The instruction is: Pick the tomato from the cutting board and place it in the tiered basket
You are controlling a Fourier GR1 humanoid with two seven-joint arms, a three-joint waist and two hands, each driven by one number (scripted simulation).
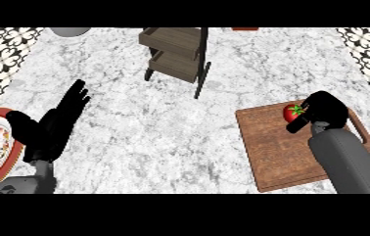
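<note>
Nearest, at the view's left, the left hand (51, 127) is held open and at rest, fingers straight, just beside a patterned plate (4, 147) at the table's (166, 137) edge. It is judged to play no part in this step.

At the right, the cutting board (274, 152) lies near the table's front, and the right hand (327, 111) is set over its far right part. The tomato (292, 113) sits on the board's far end, touching or just beside that hand on its inner side, with most of its red skin and green stalk in plain sight. Whether the hand has closed on the tomato cannot be told; it is seen against the fruit, not clearly round it.

The step in hand is judged to be the grasp. It would be done well if the tomato were enclosed from both sides before any lift, since a round, smooth fruit is likely to roll away across the board if it is only nudged from one side. The lift should be made straight up and clear of the board.

Farther off, well apart to the left, the tiered basket (177, 46) stands on dark legs. Its open trays should be approached from above, the frame's uprights being avoided, and the tomato lowered inside before release.
</note>
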